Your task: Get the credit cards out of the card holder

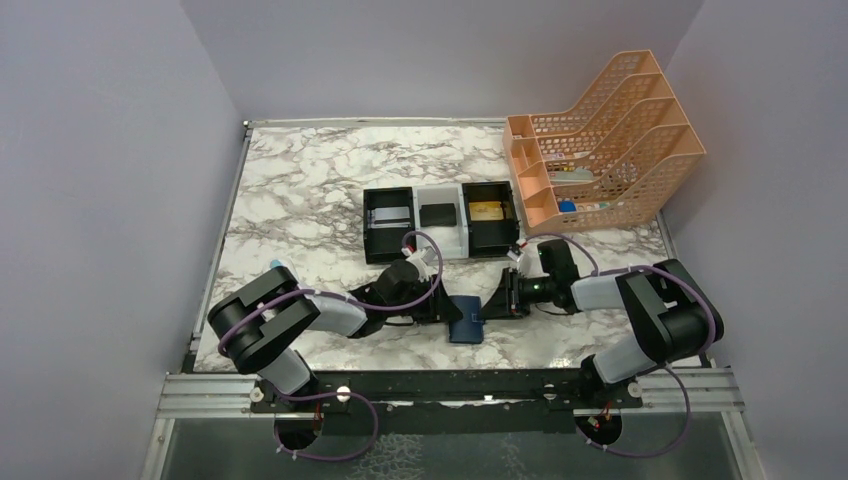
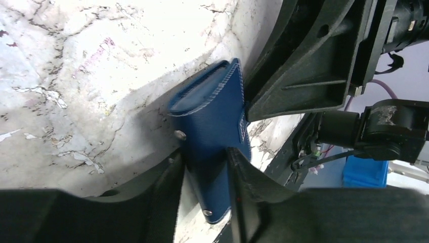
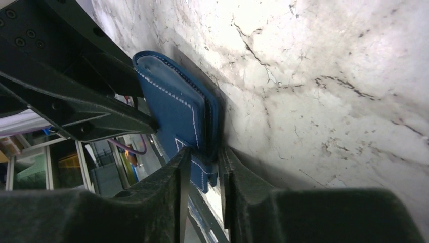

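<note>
The navy-blue card holder (image 1: 466,321) lies folded shut on the marble table (image 1: 300,180), between my two grippers. My left gripper (image 1: 447,312) is closing on the holder's left end; in the left wrist view the holder (image 2: 212,116) sits between its jaws (image 2: 204,154). My right gripper (image 1: 490,305) is opening at the holder's right edge at the tab (image 3: 189,147), between its jaws (image 3: 205,152). A silver-grey card (image 1: 390,214), a black card (image 1: 438,213) and a gold card (image 1: 487,210) lie in the trays behind. No card shows inside the holder.
Three box trays stand in a row behind the grippers: black (image 1: 372,240), white (image 1: 461,238) and black (image 1: 512,232). A peach mesh file rack (image 1: 610,140) stands at the back right. Both arms lie low over the table's front.
</note>
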{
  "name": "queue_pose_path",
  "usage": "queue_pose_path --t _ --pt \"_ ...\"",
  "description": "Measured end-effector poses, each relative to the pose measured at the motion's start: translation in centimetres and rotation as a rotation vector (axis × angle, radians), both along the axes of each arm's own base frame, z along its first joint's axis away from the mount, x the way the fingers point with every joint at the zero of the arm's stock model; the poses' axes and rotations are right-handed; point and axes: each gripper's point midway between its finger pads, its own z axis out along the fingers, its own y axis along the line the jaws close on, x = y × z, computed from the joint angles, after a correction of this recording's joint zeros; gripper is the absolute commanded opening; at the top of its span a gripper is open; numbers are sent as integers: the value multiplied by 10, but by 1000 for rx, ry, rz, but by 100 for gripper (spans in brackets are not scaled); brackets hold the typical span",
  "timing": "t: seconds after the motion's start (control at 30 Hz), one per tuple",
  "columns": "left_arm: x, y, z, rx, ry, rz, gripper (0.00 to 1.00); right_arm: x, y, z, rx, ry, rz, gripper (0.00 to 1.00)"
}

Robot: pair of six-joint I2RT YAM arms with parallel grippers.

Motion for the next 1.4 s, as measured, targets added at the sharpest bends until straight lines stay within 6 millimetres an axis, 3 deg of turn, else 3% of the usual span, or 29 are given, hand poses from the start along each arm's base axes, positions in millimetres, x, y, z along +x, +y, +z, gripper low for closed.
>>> queue_pose_path --t 0.17,0.33,0.53,0.63,0.67,0.73,0.9,1.03,1.23,1.33,1.4 --pt "3 0 2 1 -8 18 15 1 1 6 12 -16 0 45" --pt "7 -2 20 -39 -43 28 1 12 -3 17 -32 -88 -46 58" --pt "15 18 25 99 -74 76 0 38 -19 30 -162 -192 -171 62" --pt "31 32 46 227 -144 118 0 48 -27 39 -205 -235 -223 62" --pt "41 50 68 319 -209 157 0 54 -34 44 -241 -260 -269 62" --pt "41 65 73 398 -217 170 0 57 -38 44 -266 -259 -294 62" --pt "30 89 58 597 -182 147 0 61 -50 40 -328 -236 -368 62" --pt "22 81 42 738 -178 91 0 63 -62 39 -381 -221 -442 63" --pt "18 39 43 800 -232 29 12 71 -81 57 -413 -272 -586 63" --pt "16 18 40 813 -255 -1 41 72 -87 61 -421 -291 -632 64" --pt "15 3 37 814 -262 -23 52 73 -91 62 -432 -295 -653 64"
